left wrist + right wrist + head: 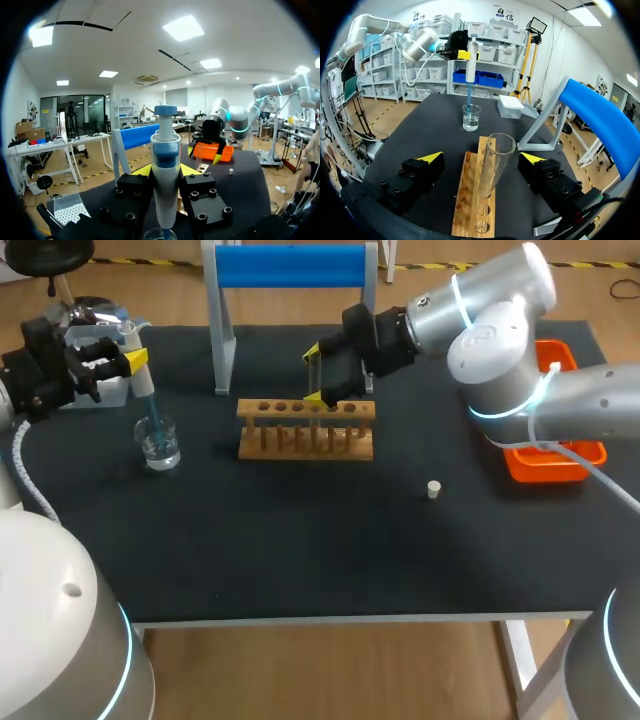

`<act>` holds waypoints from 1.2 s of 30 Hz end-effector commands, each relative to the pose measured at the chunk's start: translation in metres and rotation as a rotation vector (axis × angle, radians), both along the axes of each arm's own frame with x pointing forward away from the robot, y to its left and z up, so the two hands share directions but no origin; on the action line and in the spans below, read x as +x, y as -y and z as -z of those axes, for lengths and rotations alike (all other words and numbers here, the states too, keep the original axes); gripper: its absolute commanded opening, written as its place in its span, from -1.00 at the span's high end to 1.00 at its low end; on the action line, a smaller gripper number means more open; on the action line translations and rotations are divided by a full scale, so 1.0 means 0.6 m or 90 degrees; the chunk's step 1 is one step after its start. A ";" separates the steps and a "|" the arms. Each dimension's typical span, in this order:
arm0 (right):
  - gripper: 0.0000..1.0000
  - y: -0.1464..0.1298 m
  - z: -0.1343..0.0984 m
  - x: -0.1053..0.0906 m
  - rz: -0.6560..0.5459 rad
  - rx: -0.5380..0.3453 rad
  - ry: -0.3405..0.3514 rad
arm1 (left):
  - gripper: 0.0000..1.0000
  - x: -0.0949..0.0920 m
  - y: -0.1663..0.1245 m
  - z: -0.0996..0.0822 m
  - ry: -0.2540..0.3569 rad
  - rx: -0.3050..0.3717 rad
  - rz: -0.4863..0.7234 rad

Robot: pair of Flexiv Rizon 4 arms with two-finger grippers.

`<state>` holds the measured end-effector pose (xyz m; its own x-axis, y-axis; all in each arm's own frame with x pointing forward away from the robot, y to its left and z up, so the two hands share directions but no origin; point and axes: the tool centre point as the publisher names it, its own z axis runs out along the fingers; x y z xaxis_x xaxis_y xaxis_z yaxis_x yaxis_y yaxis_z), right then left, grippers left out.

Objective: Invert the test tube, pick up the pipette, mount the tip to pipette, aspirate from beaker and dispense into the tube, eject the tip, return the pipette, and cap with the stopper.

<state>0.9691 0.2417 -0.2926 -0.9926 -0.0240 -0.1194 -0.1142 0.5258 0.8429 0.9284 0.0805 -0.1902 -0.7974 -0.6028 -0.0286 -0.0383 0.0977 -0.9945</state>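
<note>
- Left gripper (133,361) clamped on the pipette (165,165) body, tip down in the beaker (158,443).
- Right gripper (480,167) wide open, straddling the tube (494,167) standing in the rack (468,210), no contact.
- Tube looks like thin glass, so probably slick and fragile. Grip mid-body, gently.

The left arm (60,620) and right arm (500,330) are rounded silver-grey shells banded in glowing cyan. The left gripper (136,360) and right gripper (314,375) are black, screw-studded, yellow-tipped.

no legible text, labels or numbers except the Chinese characters on the wall above the shelves
</note>
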 end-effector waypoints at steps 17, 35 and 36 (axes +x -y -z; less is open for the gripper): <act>-1.00 0.001 -0.001 0.001 -0.001 -0.002 -0.001 | 1.00 0.000 0.001 -0.001 0.000 0.001 -0.002; -1.00 0.001 -0.001 0.001 -0.001 -0.002 -0.001 | 1.00 -0.019 0.011 -0.070 0.028 0.031 -0.008; -1.00 0.001 -0.001 0.001 -0.001 -0.002 -0.001 | 1.00 -0.020 0.012 -0.076 0.028 0.032 -0.009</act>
